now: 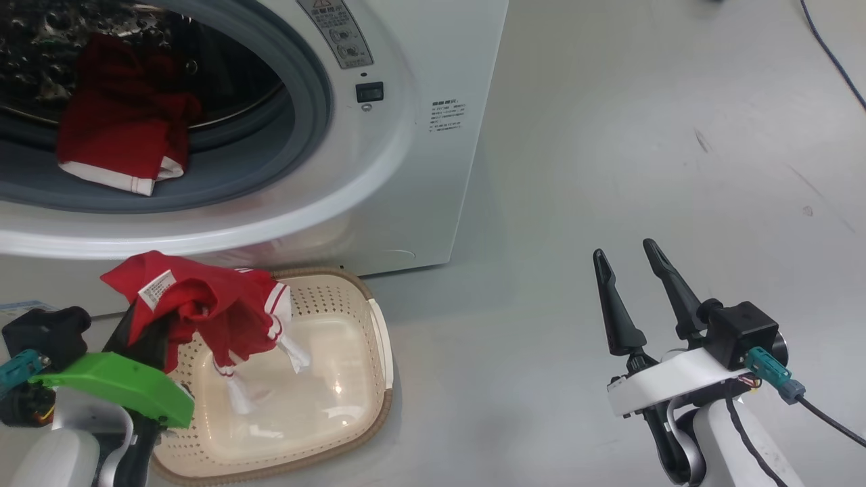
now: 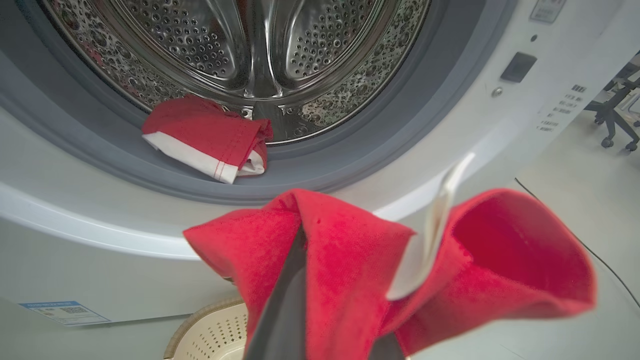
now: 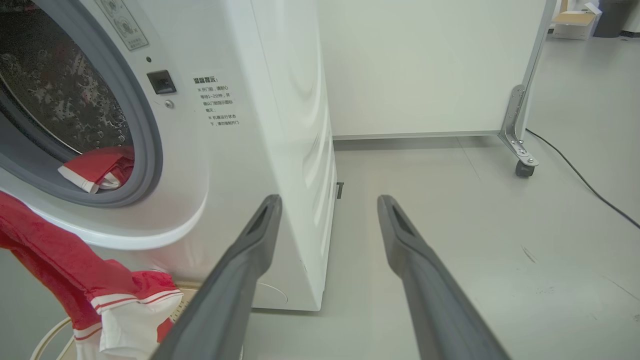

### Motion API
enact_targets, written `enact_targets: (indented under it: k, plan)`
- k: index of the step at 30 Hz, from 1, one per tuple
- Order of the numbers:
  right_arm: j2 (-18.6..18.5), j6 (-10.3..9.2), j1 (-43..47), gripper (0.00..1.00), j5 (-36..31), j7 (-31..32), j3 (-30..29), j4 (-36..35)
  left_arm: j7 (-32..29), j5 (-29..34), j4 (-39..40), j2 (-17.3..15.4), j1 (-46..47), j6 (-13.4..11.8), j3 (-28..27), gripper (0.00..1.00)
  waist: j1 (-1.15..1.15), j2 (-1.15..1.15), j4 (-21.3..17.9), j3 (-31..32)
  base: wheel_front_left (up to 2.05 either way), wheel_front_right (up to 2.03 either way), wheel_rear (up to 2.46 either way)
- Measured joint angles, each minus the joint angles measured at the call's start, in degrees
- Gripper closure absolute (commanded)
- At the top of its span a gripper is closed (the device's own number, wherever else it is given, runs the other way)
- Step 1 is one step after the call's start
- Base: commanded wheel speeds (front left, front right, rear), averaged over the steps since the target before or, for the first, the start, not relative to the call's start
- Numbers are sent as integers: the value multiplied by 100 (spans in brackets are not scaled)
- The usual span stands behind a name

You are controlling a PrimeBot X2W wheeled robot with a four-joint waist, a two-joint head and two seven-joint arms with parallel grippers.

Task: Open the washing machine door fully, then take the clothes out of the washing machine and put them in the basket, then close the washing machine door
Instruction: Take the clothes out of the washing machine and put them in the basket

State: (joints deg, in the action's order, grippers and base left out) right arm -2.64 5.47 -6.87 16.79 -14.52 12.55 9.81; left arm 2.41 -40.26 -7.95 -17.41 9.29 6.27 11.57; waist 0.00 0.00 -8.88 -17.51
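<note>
One washing machine (image 1: 419, 169) stood ahead of both pincers, mouth open for unloading. One basket (image 1: 379, 338) lay beneath the left pincer (image 1: 152, 331), apparently to catch the load. Two red garments: the held garment (image 1: 203, 304), pinched by the left pincer over the basket; the other garment (image 1: 122, 128), in the drum beyond. The right pincer (image 1: 624, 249) hung spread, empty, well aside.

In the jaws of the green-capped left gripper (image 1: 152, 308), the garment (image 1: 216, 304) is bright red with striped white trim and a white tag. Beyond the jaws, a second garment (image 1: 122, 122) is red, white-hemmed; the washer (image 1: 433, 189) is white, grey-ringed, its steel drum (image 2: 200, 40) hole-dotted. Below, the basket (image 1: 325, 297) is cream, perforated, brown-rimmed.
</note>
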Motion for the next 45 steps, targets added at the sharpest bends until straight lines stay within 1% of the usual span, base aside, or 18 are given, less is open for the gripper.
enact_targets:
  k: [3,7,17,20,25,32,34,37,40,43,44,45]
  plan:
    - [1,0,-73,0,-8,0,18,-49,-168,292,-348,-212,12,-77,75,100,0,0,-94,-245,0,0,0]
    - [2,0,-140,0,-8,0,26,-121,-287,304,-706,-221,96,-144,93,100,0,0,-217,-502,0,0,0]
    - [5,-10,-388,0,107,0,82,-300,-547,391,-1234,-281,783,-151,218,100,0,0,-600,-1138,0,0,0]
    - [5,-57,-453,0,180,0,113,-343,-651,466,-1460,-303,961,-151,293,100,0,0,-715,-1319,0,0,0]
    - [9,-108,-537,0,248,0,148,-400,-811,456,-1902,-244,1152,-151,357,100,0,0,-886,-1605,0,0,0]
    - [16,-168,-683,0,379,0,182,-493,-848,456,-2446,-146,1380,-142,399,100,0,0,-1067,-1927,0,0,0]
    - [18,-211,-684,0,380,0,163,-500,-838,452,-2649,-121,1425,-142,368,100,0,0,-1095,-1995,0,0,0]
    - [16,-216,-688,0,378,0,172,-500,-822,449,-2942,-122,1425,-143,344,100,0,0,-1116,-2057,0,0,0]
    - [23,-263,-721,0,378,0,172,-510,-731,449,-3088,-123,1432,-142,316,100,0,0,-1115,-2089,0,0,0]
    - [23,-266,-751,0,377,0,169,-509,-666,449,-3215,-116,1508,-135,333,100,0,0,-1098,-2111,0,0,0]
    - [22,-266,-764,0,376,0,169,-509,-616,458,-3247,-116,1553,-135,334,98,0,0,-1089,-2116,0,0,0]
    - [23,-266,-782,0,376,0,170,-509,-584,457,-3287,-112,1600,-135,325,60,0,0,-1080,-2119,0,0,0]
